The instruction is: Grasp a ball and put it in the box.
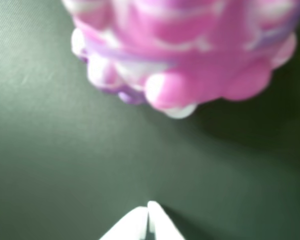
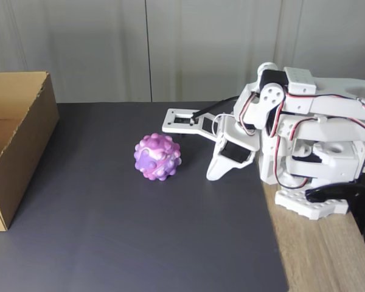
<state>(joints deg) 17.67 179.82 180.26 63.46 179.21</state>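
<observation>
A bumpy pink, purple and white soft ball (image 2: 157, 157) sits alone on the dark mat, with the white arm's gripper (image 2: 212, 176) pressed shut and holding nothing.

In the fixed view the ball rests on the dark grey mat (image 2: 140, 243), near the middle; the white two-finger gripper is just to its right, not touching it; in the wrist view the two white fingertips (image 1: 155, 215) meet at the bottom edge, and the ball (image 1: 185, 50) is blurry at the top; the white arm (image 2: 304, 140) is folded low over its base on the wooden table (image 2: 328, 255), reaching left; the big brown cardboard box (image 2: 18, 140) stands open at the far left, well apart from the ball.
</observation>
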